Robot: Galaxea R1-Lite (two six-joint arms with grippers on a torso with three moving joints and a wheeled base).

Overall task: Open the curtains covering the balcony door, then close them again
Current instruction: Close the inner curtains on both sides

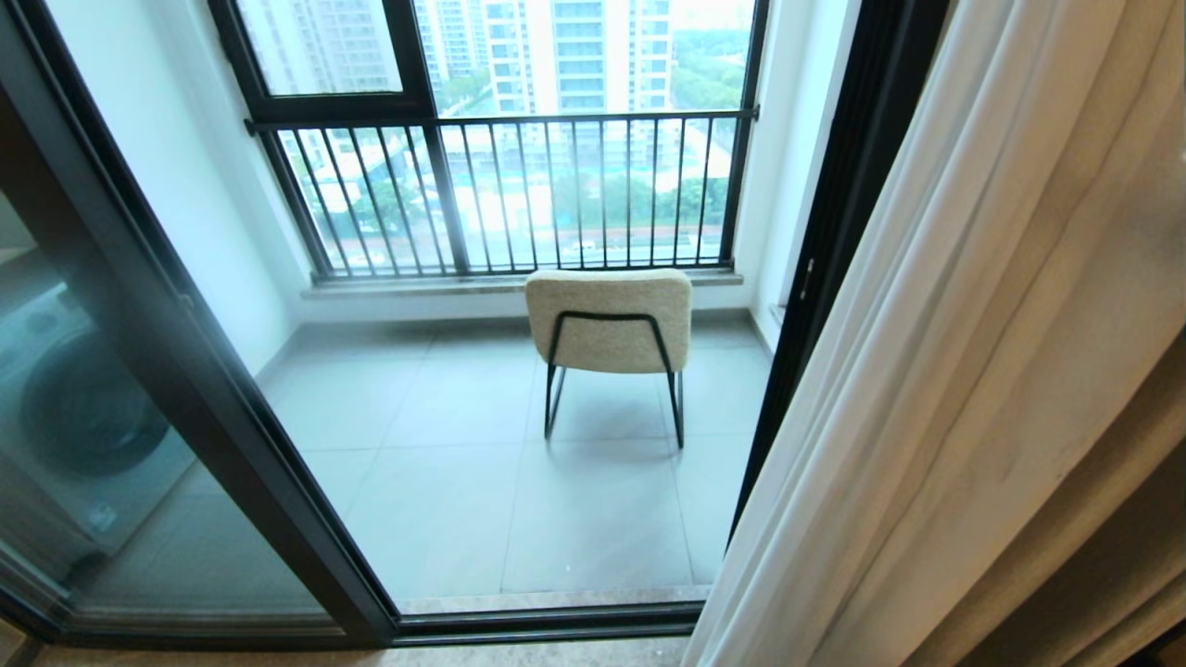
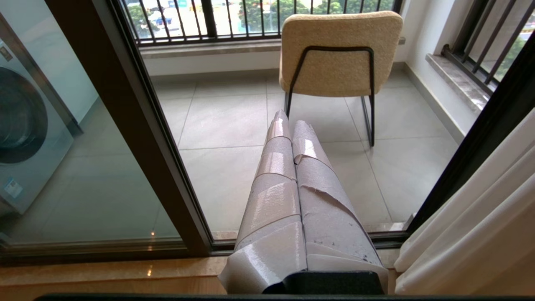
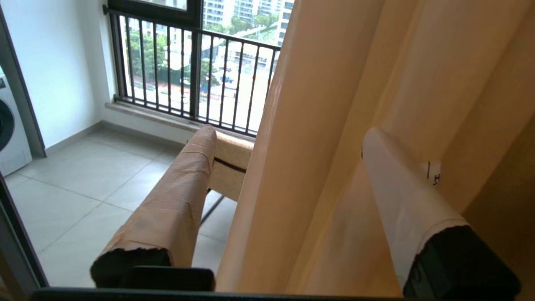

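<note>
Right gripper spread astride curtains' hemmed edge, folds running floor-length, gathered at balcony door's right frame, doorway open, left gripper pressed together.

The curtains run off the head view's top, right and bottom edges, so neither rail nor hem shows; their folds cover the right part of the balcony door frame. In the right wrist view the right hand straddles a curtain fold, which hides part of the chair behind it; the far finger lies against fabric, contact unclear. The washing machine is dim behind glass and cut off at the left edge.
</note>
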